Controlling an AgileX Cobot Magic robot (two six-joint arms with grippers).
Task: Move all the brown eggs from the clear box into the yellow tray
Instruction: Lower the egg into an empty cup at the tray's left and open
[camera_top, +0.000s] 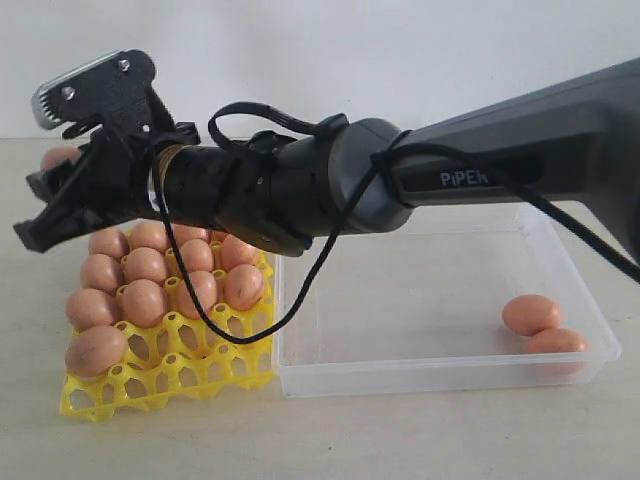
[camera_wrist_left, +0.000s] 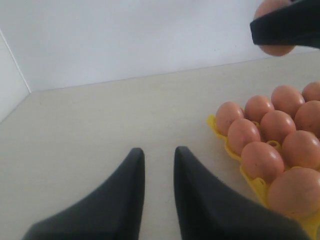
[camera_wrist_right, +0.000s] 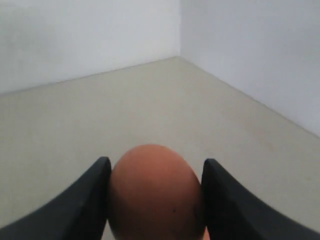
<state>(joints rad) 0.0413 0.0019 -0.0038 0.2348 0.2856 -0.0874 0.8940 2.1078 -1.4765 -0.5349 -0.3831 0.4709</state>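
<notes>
Brown egg (camera_wrist_right: 155, 195) sits lengthwise in right pincer (camera_wrist_right: 156, 162), narrow end outward.

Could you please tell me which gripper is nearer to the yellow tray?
Right, I'd judge: the right gripper, holding an egg, hovers above the yellow tray's far edge, while the left gripper waits over bare table off to the tray's side.

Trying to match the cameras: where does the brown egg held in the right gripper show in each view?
Exterior view: brown egg at far left, mostly hidden behind the right gripper.
Left wrist view: top right corner, partly behind a black finger.
Right wrist view: bottom centre, between both fingers.
Shared landmark: that gripper's black fingers, in all three.
</notes>
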